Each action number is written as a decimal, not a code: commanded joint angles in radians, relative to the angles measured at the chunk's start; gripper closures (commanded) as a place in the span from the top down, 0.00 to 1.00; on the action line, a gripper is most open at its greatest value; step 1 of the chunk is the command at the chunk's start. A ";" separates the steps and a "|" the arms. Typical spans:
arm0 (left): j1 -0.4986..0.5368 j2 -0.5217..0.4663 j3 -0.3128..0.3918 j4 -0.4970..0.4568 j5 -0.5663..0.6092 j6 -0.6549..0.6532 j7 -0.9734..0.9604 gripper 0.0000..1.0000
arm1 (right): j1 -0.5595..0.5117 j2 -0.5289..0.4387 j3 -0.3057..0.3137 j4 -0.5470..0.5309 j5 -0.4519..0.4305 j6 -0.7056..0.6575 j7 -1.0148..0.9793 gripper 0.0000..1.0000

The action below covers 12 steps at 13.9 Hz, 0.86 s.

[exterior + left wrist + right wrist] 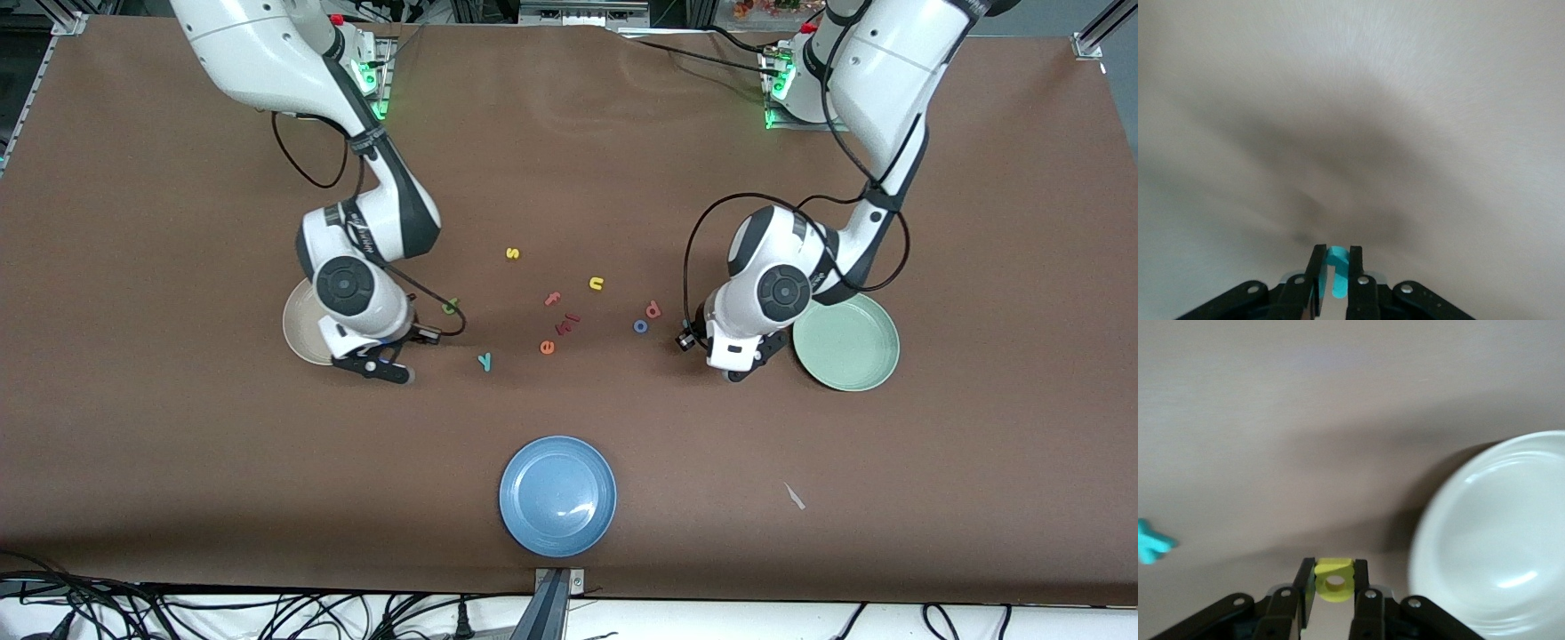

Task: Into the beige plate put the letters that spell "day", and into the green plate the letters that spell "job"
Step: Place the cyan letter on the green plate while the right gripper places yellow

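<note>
While both arms hang low over the brown table (178, 267), this is how things stand.

Left gripper (1336, 267): beside the green plate (858, 351), toward the table's middle; its fingers are pinched tight on a teal "j" (1336, 277).
Right gripper (1335, 577): just beside the beige plate (1498, 540), at its edge nearer the table's middle; its fingers are clamped on a yellow "a" (1334, 581).
Beige plate: toward the right arm's end, partly covered by that arm in the front view.
Green plate: toward the left arm's end, nothing showing in it.
Teal "y" (484, 361): on the table near the right gripper.
Green "d" (451, 308): farther from the front camera than the "y".
Blue "o" (640, 326) and pink-red "b" (653, 309): close together, near the left gripper.
Other letters: yellow "s" (512, 253), yellow "n" (596, 284), pink "f" (552, 299), orange "e" (547, 347), scattered mid-table.
Blue plate (557, 495): nearest the front camera.
</note>
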 commanded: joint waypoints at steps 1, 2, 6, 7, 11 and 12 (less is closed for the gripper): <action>0.058 -0.137 0.003 -0.014 0.019 -0.143 0.101 0.00 | 0.004 -0.084 -0.050 -0.129 -0.007 -0.006 -0.056 0.06; 0.084 -0.164 0.005 -0.014 0.019 -0.189 0.149 0.00 | 0.003 -0.091 -0.071 -0.167 -0.007 0.009 -0.099 0.06; 0.233 -0.187 0.006 -0.015 0.070 -0.272 0.340 0.00 | 0.003 -0.091 -0.117 -0.293 -0.004 0.156 -0.167 0.68; 0.270 -0.179 0.005 -0.018 0.101 -0.275 0.386 0.00 | 0.001 -0.092 -0.119 -0.288 -0.001 0.148 -0.168 1.00; 0.370 -0.132 0.006 -0.017 0.143 -0.263 0.540 0.00 | 0.006 -0.118 -0.119 -0.185 0.015 0.015 -0.160 1.00; 0.384 -0.113 0.008 -0.015 0.152 -0.257 0.563 0.00 | 0.013 -0.115 -0.099 -0.135 0.030 -0.044 -0.148 1.00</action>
